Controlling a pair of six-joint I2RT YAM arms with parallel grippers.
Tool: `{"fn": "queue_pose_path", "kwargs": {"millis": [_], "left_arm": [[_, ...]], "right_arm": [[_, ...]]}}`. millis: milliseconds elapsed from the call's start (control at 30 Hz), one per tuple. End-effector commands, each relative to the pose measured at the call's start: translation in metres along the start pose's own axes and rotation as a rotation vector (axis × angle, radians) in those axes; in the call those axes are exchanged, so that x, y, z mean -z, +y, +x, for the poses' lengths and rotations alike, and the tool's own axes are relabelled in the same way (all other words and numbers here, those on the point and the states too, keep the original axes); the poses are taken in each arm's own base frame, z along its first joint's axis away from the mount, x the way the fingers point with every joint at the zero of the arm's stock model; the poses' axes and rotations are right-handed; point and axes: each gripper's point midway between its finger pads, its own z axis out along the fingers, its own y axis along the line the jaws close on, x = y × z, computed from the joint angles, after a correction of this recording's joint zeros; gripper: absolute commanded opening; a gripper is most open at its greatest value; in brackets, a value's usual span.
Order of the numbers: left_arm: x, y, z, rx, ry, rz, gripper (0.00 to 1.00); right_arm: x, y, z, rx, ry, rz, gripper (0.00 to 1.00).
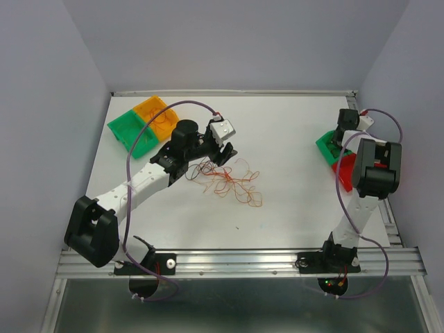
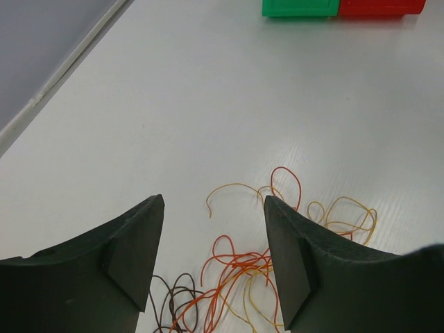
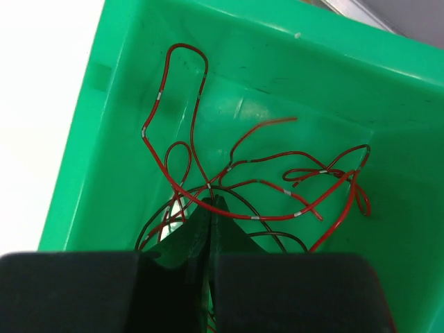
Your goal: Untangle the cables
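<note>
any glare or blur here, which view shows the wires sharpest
Top external: even, soft light, but the orange wire tangle is too small for detail. Left wrist: the tangle reads crisp, left gripper just a dark shape. Right wrist: red wires sharpest; mild sheen on the green bin, table blown out white.

Table: a white, matte table top (image 1: 298,139); the left wrist view shows a smooth, plain surface.
Back wall: a plain back wall (image 1: 236,41) of pale grey-lilac colour, standing at the far edge of the table.
Side walls: the left wall (image 1: 41,104) and the right wall (image 1: 416,62) have the same colour and close in the table.
Far edge: a thin light strip (image 1: 236,92) runs along it.
Near edge: a grooved aluminium rail (image 1: 236,262) crosses the full width.
Below the rail: a darker grey-green surface (image 1: 236,305); floor or shelf, I cannot tell.
Light: soft and even, shadows faint.
</note>
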Motion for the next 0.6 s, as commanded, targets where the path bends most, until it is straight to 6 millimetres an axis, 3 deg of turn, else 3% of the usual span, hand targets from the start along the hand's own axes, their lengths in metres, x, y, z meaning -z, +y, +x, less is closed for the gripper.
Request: {"fn": "queue_pose_path", "kwargs": {"millis": [0, 67, 200, 333, 467, 500, 567], "left_arm": [[0.004, 0.005, -0.032, -0.042, -0.076, -0.006, 0.71], [0.003, 0.006, -0.031, -0.040, -0.072, -0.010, 0.71], [0.002, 0.007, -0.029, -0.040, -0.067, -0.013, 0.71], [0.001, 0.009, -0.028, -0.042, -0.064, -0.021, 0.71], [-0.001, 0.010, -0.026, -0.041, -0.057, -0.024, 0.71], [-0.002, 0.011, -0.024, -0.040, -0.050, -0.029, 0.71], [-0.002, 0.012, -0.025, -0.042, -0.050, -0.030, 0.71]], "right_arm": [[-0.001, 0.012, -0.024, -0.069, -0.045, -0.027, 0.01], [0.004, 0.013, -0.025, -0.078, -0.046, -0.037, 0.06], [0.024, 0.006, -0.042, -0.108, -0.093, -0.036, 0.29], [0.048, -0.001, -0.064, -0.121, -0.157, -0.039, 0.33], [0.073, -0.004, -0.082, -0.125, -0.219, -0.040, 0.42], [0.081, -0.004, -0.086, -0.125, -0.234, -0.049, 0.51], [0.084, -0.003, -0.087, -0.127, -0.236, -0.057, 0.54]]}}
